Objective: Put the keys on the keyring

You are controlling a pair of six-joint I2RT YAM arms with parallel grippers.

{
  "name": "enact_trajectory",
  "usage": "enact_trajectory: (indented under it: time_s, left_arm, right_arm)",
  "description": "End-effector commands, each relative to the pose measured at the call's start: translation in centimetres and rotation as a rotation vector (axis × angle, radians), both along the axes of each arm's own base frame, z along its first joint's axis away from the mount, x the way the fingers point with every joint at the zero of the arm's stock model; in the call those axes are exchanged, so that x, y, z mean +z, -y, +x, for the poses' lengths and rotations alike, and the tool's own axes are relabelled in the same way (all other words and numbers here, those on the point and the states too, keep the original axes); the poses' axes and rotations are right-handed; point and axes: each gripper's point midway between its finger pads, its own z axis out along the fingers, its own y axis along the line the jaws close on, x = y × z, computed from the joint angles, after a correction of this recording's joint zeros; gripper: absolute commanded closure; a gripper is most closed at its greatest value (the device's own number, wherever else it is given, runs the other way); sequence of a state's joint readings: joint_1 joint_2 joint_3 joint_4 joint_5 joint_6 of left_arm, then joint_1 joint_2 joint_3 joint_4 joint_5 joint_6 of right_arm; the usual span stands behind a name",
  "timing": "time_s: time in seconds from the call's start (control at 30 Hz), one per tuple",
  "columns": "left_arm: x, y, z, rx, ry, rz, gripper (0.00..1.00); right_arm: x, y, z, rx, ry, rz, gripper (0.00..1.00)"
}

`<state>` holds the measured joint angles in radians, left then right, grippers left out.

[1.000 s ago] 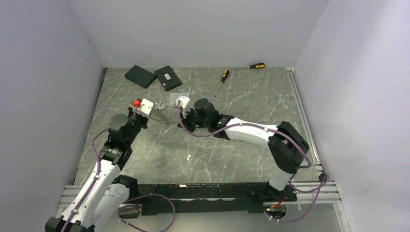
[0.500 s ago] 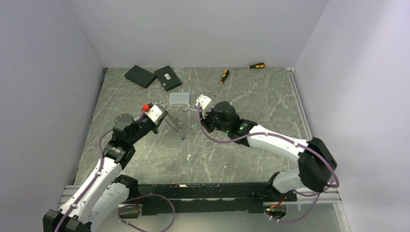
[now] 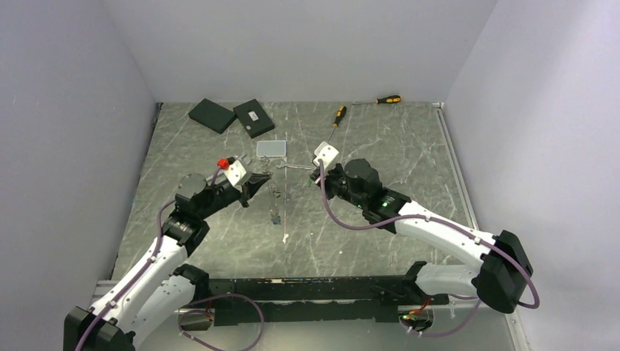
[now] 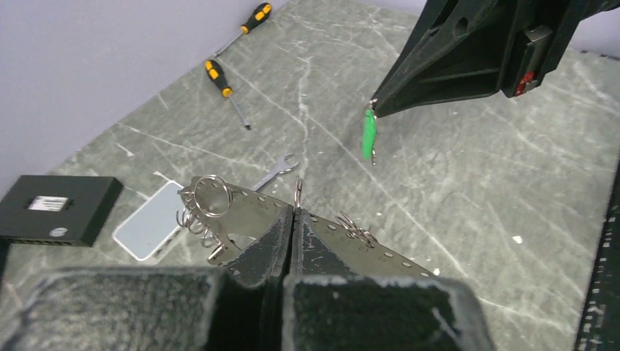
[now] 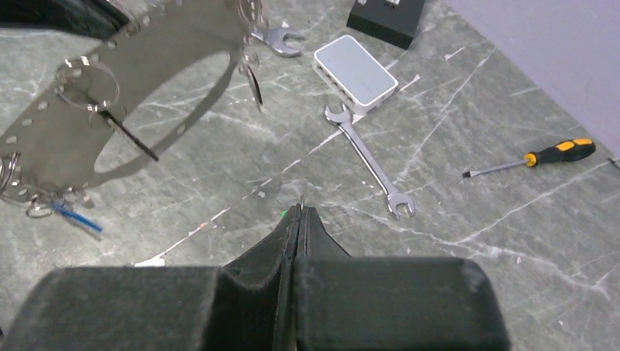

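Observation:
My left gripper [image 4: 294, 213] is shut on a small ring at the top of the keyring [image 4: 248, 208], a thin silvery perforated band carrying several small split rings. The keyring [image 5: 183, 44] hangs above the table, with a blue-tagged key [image 5: 73, 217] and a black-tagged key [image 5: 131, 139] dangling from it. My right gripper [image 5: 300, 210] is shut on a green-tagged key [image 4: 370, 135], which hangs below its tips a short way from the band. In the top view the left gripper [image 3: 257, 180] and right gripper [image 3: 319, 180] face each other, and the blue key [image 3: 274, 217] hangs between them.
One silver wrench [image 5: 369, 170] lies on the table beside a white box [image 5: 356, 72], and a second wrench [image 5: 278, 40] lies further back. Two yellow-and-black screwdrivers [image 3: 335, 117] [image 3: 387, 99] and two black boxes [image 3: 213, 115] [image 3: 254, 117] sit near the back wall.
The left gripper has swung right and slightly back, carrying the keyring above the table. The right arm has drawn back to the right with the green key.

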<state>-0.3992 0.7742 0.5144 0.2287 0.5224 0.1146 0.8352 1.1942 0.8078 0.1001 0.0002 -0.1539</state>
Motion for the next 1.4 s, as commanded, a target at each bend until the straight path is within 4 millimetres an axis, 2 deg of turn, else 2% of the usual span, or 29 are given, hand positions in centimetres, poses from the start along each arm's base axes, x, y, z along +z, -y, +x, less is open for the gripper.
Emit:
enact_trajectory:
  time_s: [0.0,0.1,0.3,0.63,1.03,1.37]
  left_arm:
    - [2.8,1.2,-0.9,-0.039,-0.009,-0.141,1.00]
    - [3.0,1.4,-0.8,-0.023,-0.062,-0.178,1.00]
    - [3.2,2.6,-1.8,-0.095,-0.075,-0.201,1.00]
    - [1.6,4.1,-2.3,-0.160,-0.155,-0.145,1.00]
    - [1.4,5.4,-4.7,-0.341,-0.124,-0.090,1.00]
    - [0.8,5.4,-4.4,-0.317,-0.135,-0.059,1.00]
  right_arm:
    - [3.5,-0.1,-0.5,0.034,0.087,0.070,1.00]
    - [4.5,-0.4,-1.4,0.084,0.103,0.094,1.00]
    - [5.9,-1.3,-3.3,0.193,0.118,0.123,1.00]
    - [5.7,-2.6,-4.2,0.273,0.106,0.113,1.00]
    - [6.0,-4.6,-5.9,0.374,0.075,0.129,1.00]
    - [5.9,-5.9,-6.8,0.410,0.057,0.129,1.00]
